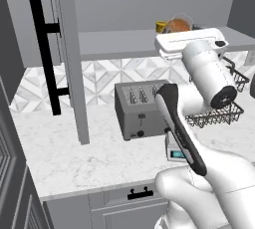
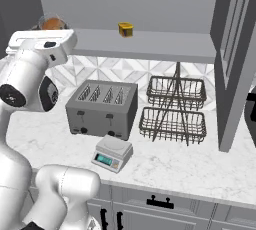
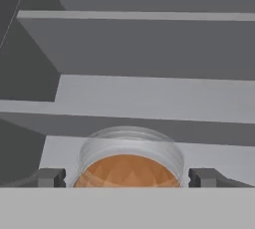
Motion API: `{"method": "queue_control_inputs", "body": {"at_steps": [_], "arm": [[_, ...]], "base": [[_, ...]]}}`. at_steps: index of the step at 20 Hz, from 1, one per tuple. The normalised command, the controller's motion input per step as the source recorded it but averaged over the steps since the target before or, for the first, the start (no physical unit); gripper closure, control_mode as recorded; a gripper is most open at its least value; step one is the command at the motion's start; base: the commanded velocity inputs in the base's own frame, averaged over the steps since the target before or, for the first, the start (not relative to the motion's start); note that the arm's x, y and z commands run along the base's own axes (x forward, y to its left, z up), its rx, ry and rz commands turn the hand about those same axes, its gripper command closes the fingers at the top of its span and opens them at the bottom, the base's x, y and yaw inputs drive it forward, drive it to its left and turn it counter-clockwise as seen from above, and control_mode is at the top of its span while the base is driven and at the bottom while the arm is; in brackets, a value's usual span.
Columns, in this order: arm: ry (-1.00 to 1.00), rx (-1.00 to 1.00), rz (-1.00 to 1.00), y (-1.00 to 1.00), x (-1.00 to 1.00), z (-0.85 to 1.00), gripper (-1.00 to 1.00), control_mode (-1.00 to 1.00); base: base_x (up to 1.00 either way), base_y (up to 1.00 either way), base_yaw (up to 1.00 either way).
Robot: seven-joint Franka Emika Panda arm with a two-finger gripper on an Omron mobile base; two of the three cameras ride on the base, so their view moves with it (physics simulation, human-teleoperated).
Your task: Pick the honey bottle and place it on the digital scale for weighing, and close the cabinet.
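Claw: the claw (image 3: 128, 178) is up at the cabinet shelf, fingertips (image 3: 49, 177) spread apart on either side of the honey bottle, not visibly pressing it.
Honey bottle: the honey bottle (image 3: 129, 161) stands upright between the fingers on the shelf (image 2: 160, 44); its pale cap and orange body sit close before the hand.
Yellow container: a small yellow container (image 2: 125, 29) rests on the same shelf, off to one side of the claw.
Digital scale: the digital scale (image 2: 113, 153) sits on the counter (image 2: 200, 166), well below the claw, just in front of the toaster (image 2: 102, 108), with its top bare.
Cabinet: the cabinet doors (image 1: 69, 54) stand open, one on each side of the claw.
Wire rack: a two-tier wire rack (image 2: 175, 109) stands beside the toaster.
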Motion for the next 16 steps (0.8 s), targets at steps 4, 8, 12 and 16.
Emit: {"method": "queue_control_inputs", "body": {"at_steps": [4,8,12,16], "arm": [[0.05,0.0,0.0,-0.13,-0.85,-0.26,1.0,-1.0],[0.15,0.0,0.05,-0.51,-0.3,-0.61,1.0,-1.0],[0.21,0.0,0.09,-0.45,-0.24,-0.6,1.0,-1.0],[0.21,0.0,0.06,-0.39,-0.03,-0.42,1.0,-1.0]], "base": [[0.0,0.0,0.0],[0.0,0.0,0.0],[0.0,0.0,0.0],[0.0,0.0,0.0]]}}
